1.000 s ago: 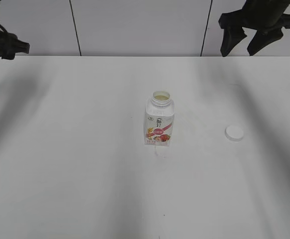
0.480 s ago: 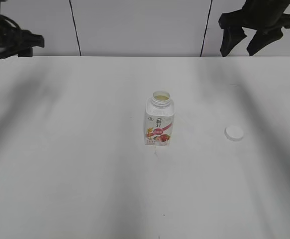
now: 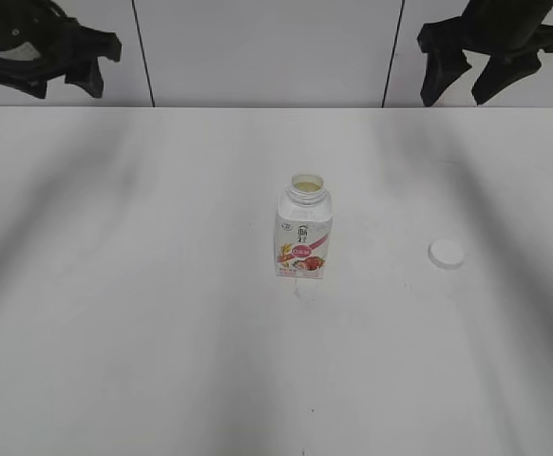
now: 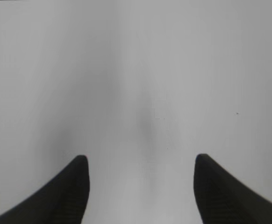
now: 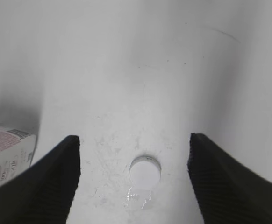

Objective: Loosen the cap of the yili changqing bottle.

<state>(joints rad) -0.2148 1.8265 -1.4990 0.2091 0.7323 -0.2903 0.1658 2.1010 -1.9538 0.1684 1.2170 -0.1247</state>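
The yili changqing bottle (image 3: 304,233) stands upright mid-table, white with a pink-red label, its neck uncovered. Its edge also shows at the lower left of the right wrist view (image 5: 7,156). The white cap (image 3: 446,253) lies flat on the table to the bottle's right, well apart from it; from the right wrist it appears as a small disc (image 5: 145,173) far below. My right gripper (image 3: 479,78) hangs open high at the back right, above the cap (image 5: 134,140). At the back left, high up, my left gripper (image 3: 58,76) is open and holds nothing (image 4: 140,161).
A white tabletop (image 3: 162,332) fills the scene, with a panelled white wall (image 3: 257,47) behind. A few wet glints (image 5: 138,198) lie on the table beside the cap.
My left arm has swung up and to the right along the back edge. The right arm, the bottle and the cap have stayed put.
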